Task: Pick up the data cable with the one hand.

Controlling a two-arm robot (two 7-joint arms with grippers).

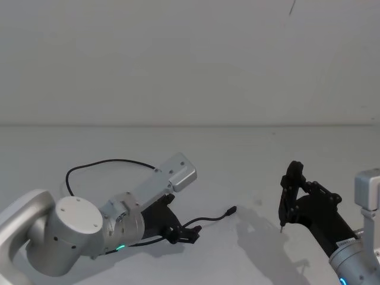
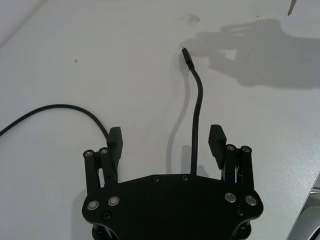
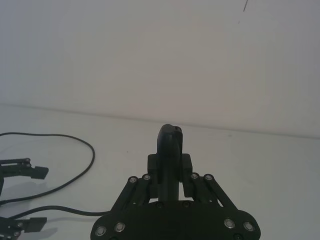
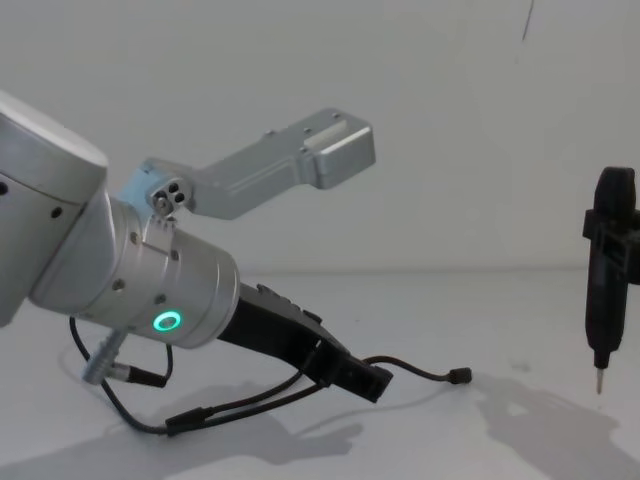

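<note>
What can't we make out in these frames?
Head view: middle of the data cable, under the left arm.
Left wrist view: cable stretch behind the open left gripper, under its body; loop cut by an edge.
Right wrist view: tip of the pen tool, behind the right gripper.

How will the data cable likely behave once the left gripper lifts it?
Probably floppy: the data cable lies in loose curves, so both ends should sag from the grip. Likely light, being thin. It may slip sideways, since the left gripper has its jaws open astride one narrow strand. The right gripper, shut on a pen-shaped tool, hangs apart.
</note>
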